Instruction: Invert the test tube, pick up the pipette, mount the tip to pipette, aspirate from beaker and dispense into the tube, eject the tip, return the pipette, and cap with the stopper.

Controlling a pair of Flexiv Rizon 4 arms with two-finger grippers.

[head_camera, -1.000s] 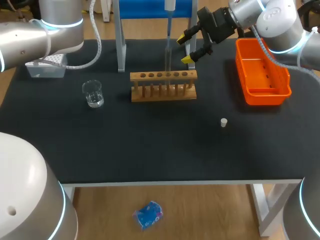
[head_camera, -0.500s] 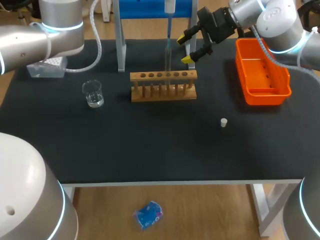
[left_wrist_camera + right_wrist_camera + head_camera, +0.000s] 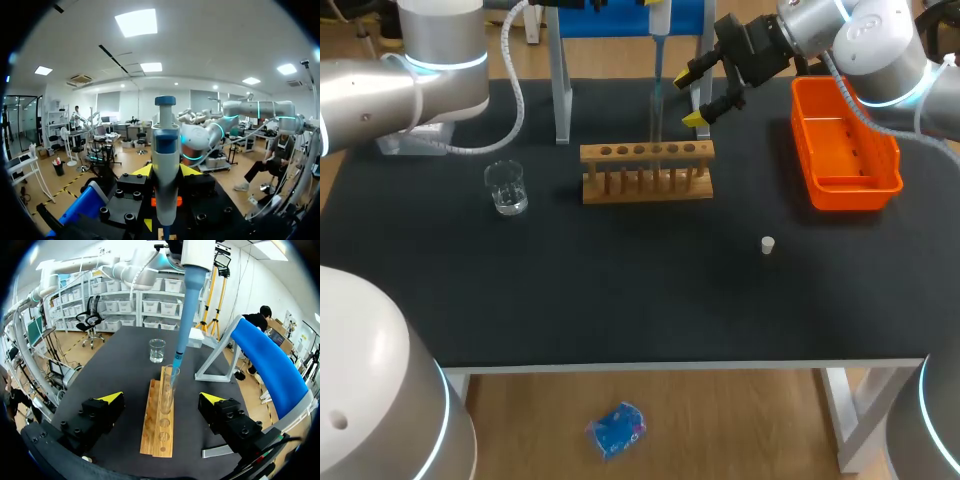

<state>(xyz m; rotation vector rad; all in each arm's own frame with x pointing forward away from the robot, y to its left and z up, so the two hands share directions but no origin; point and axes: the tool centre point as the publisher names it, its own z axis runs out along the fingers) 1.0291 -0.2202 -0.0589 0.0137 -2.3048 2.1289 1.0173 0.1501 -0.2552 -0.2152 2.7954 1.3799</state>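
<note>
My left gripper (image 3: 166, 171) is shut on the blue and white pipette (image 3: 165, 150), which it holds upright. In the head view the pipette (image 3: 660, 18) hangs over the wooden rack (image 3: 647, 170). Its thin tip reaches into the mouth of the clear test tube (image 3: 167, 385), which stands upright in the rack (image 3: 159, 425). My right gripper (image 3: 162, 397) stands open at the rack's right end, level with the tube, with nothing between its fingers. The glass beaker (image 3: 506, 187) stands left of the rack. A small white stopper (image 3: 768, 245) lies on the mat to the front right.
An orange bin (image 3: 845, 145) sits at the right of the table. The tip box (image 3: 415, 140) at the back left is partly hidden behind my left arm. A blue stand on grey legs (image 3: 265, 360) rises behind the rack.
My left arm has shifted a little and covers more of the tip box. The pipette stays over the tube. The right arm has not moved.
</note>
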